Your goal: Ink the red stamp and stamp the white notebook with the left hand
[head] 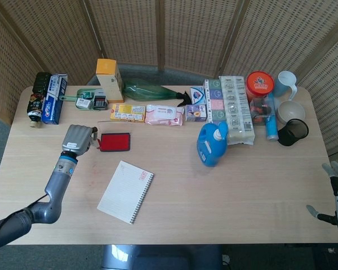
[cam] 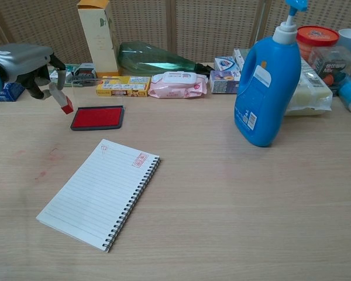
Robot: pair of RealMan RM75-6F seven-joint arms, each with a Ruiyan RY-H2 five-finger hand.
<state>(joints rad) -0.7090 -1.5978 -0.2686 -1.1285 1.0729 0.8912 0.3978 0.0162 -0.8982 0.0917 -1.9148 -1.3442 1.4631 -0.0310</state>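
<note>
Chest view puts the white notebook (cam: pixel 99 193) nearest, lying flat and skewed toward the desk's (cam: pixel 234 211) front left, spiral binding along its right side and two faint red marks near its top edge. Beyond it, toward the left rear, the red ink pad (cam: pixel 97 117) sits open on the wood. The left hand (cam: pixel 24 61) hangs above the desk just left of that pad, fingers clamped on the red stamp (cam: pixel 63 100), which is tilted with its red end low and clear of the pad surface. In the head view the same left hand (head: pixel 78 139) sits beside the pad's left edge. The right hand (head: pixel 337 194) shows only at the desk's front right corner, off the edge, fingers spread apart and holding nothing. Right of centre stands a blue detergent bottle (cam: pixel 267 85), upright with its pump on top. Along the rear edge runs a row of boxes, a green bottle (cam: pixel 155 59) lying on its side, a pink wipes pack (cam: pixel 177 84) and cups.
</note>
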